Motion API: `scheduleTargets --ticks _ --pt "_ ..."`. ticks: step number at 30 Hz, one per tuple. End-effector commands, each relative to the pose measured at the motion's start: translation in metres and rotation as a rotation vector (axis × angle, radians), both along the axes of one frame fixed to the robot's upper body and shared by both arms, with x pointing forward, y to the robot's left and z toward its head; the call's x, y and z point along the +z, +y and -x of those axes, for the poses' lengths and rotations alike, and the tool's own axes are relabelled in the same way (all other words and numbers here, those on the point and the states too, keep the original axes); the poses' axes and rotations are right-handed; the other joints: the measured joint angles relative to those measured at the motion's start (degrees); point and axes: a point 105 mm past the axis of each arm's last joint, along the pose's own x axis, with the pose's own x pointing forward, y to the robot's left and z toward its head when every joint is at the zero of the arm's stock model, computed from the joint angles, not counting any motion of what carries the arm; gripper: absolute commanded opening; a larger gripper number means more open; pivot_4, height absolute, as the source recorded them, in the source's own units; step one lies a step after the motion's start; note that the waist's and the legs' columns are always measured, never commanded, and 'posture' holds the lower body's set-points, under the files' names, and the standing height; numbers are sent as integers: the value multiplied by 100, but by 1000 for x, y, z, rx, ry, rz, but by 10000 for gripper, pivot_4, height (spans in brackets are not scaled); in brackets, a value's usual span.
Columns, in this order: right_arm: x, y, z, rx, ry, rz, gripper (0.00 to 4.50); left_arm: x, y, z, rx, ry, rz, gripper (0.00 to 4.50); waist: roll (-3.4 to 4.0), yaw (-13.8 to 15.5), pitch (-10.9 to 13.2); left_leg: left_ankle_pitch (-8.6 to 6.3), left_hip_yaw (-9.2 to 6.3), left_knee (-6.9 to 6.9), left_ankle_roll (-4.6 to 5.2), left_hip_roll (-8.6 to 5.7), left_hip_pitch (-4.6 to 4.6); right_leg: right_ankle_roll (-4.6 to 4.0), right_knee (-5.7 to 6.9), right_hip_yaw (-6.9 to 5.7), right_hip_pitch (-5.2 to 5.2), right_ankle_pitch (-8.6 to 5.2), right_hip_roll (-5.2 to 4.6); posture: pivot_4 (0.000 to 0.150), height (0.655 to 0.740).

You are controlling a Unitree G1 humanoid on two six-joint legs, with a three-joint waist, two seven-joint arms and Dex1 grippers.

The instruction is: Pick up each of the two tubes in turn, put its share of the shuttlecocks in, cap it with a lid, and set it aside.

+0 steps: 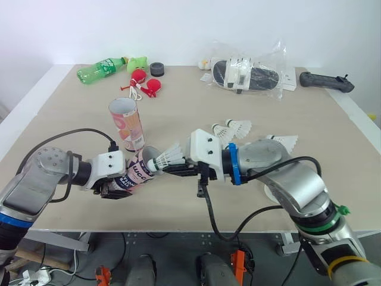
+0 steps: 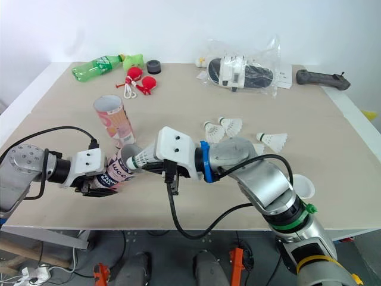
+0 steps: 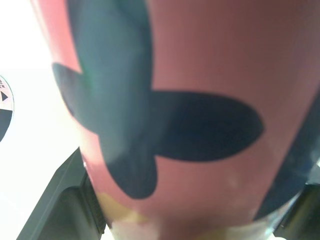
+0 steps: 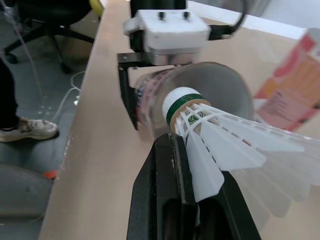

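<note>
Step in hand: loading. Tube (image 1: 140, 169) held tilted above the counter (image 1: 71, 119), left hand (image 1: 114, 187) clamped round its body; right hand (image 1: 174, 169) pinched shut on a shuttlecock (image 1: 168, 156), cork at the tube's mouth (not yet inside). Next move, as judged: push cork-first along the tube's axis, then let go.

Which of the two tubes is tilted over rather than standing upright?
The tube held in the left hand, tipped with its open mouth toward the shuttlecock in the right hand. The other tube stands upright on the table behind it.
</note>
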Motion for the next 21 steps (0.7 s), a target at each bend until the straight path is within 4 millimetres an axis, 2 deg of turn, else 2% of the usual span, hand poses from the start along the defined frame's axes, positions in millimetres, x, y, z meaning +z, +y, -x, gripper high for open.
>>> scheduleTargets --ticks 1,5,6,7,8,10,12,18,21 --pt "11 0 -1 2 -47 -22 230 -5 -4 3 -12 14 -3 31482 0 0 0 0 0 0 0 0 0 0 0 0 0 0 0 1500 7400" --pt "12 2 1 8 -32 -36 14856 -4 -6 3 -13 12 3 31482 0 0 0 0 -1 0 0 0 0 0 0 -1 -1 0 1 1500 7400" --pt "13 2 1 8 -25 -43 17144 -4 -6 3 -14 11 5 31482 0 -1 0 0 -1 0 0 0 0 3 0 0 -1 2 1 1500 7400" --pt "14 1 1 4 -20 -50 22748 -4 -7 3 -16 11 6 31482 0 0 0 0 -1 0 0 0 0 3 0 -1 0 2 1 1500 7400" --pt "14 1 1 1 -17 -52 24400 -4 -7 3 -18 11 6 31482 0 0 0 0 -1 0 0 0 0 3 0 -1 0 2 1 1500 7400" --pt "16 0 1 -5 -9 -63 35695 -4 -10 2 -25 12 10 31482 0 2 0 0 -1 0 0 0 0 0 0 0 0 1 0 1500 7400" --pt "19 -3 0 -25 3 -83 44174 -4 -12 1 -36 10 16 31482 0 9 0 0 -1 1 0 -1 0 0 0 0 1 0 -1 1500 7400" --pt "35 -44 -2 -193 60 -252 44774 -3 -15 0 -51 14 24 31482 -1 55 0 0 -3 1 0 -1 -7 16 -5 -1 2 4 -1 1500 7400" --pt "17 -98 -12 -517 26 -307 44774 -3 -19 -2 -74 25 28 31482 -2 72 -1 -1 -6 -2 0 -1 -7 16 -5 -6 3 2 0 1500 7400"
